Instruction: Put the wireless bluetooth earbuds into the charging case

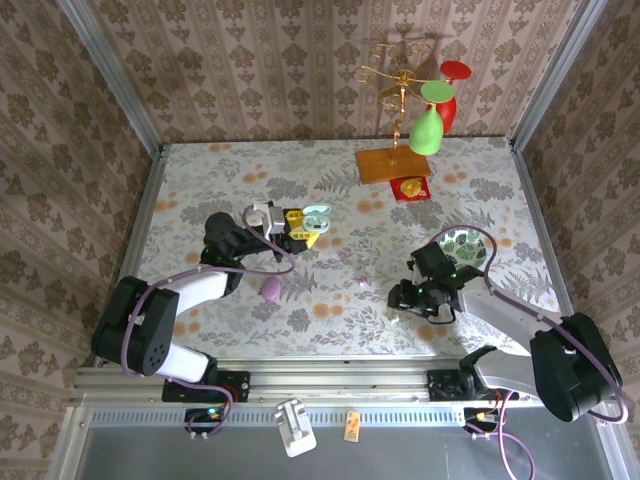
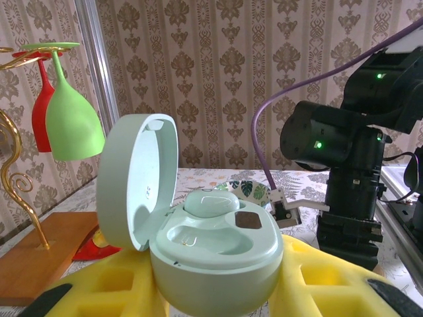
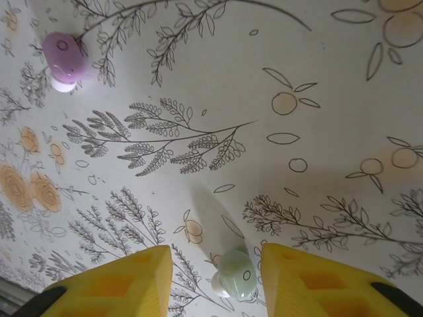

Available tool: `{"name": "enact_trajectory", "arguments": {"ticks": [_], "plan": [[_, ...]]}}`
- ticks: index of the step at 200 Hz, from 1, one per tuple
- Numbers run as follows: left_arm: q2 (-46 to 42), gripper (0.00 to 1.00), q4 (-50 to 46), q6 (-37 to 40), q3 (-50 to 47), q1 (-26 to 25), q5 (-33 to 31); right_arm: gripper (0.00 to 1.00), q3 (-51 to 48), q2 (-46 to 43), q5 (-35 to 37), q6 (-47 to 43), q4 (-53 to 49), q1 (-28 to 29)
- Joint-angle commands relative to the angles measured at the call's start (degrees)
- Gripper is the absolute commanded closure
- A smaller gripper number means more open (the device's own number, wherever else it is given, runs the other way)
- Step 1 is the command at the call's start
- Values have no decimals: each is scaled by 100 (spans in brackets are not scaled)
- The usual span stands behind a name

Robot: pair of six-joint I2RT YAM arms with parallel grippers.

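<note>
Top view: we see the left gripper (image 1: 306,226) left of the middle of the worktop (image 1: 500,200), jaws grasping the mint charging case (image 1: 317,214), lid open. A lilac case (image 1: 270,289) lies beside the left arm, toward the near edge. A lilac earbud (image 1: 363,283) lies about mid-worktop, between the two arms. The right gripper (image 1: 398,300) sits low over the worktop just beside that earbud, toward the near edge. A leaf-pattern bowl (image 1: 468,245) sits by the right arm toward the right edge. A gold glass rack (image 1: 400,80) stands at the far edge with a green glass (image 1: 427,130) and a red glass (image 1: 452,100) hanging from it.

Left wrist view: the charging case is clamped between the left yellow fingers (image 2: 132,277), lid tipped up. A seated mint earbud (image 2: 211,201) fills the farther socket; the nearer socket is empty.

Right wrist view: jaws released, right yellow fingers (image 3: 119,284) spread apart. A loose mint earbud (image 3: 236,274) lies on the worktop between them, closer to one finger; we cannot tell if it touches. The lilac earbud lies well apart, beyond the fingertips.
</note>
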Motion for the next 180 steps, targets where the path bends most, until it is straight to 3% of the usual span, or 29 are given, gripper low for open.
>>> {"name": "enact_trajectory", "arguments": {"ticks": [1, 118, 180], "plan": [[56, 75, 173, -156, 192, 34, 158, 59, -149, 158, -205, -161, 118, -34], [190, 75, 212, -189, 287, 18, 176, 71, -467, 275, -536, -153, 277, -35], [240, 75, 253, -181, 271, 21, 192, 67, -595, -288, -519, 47, 100, -24]]}}
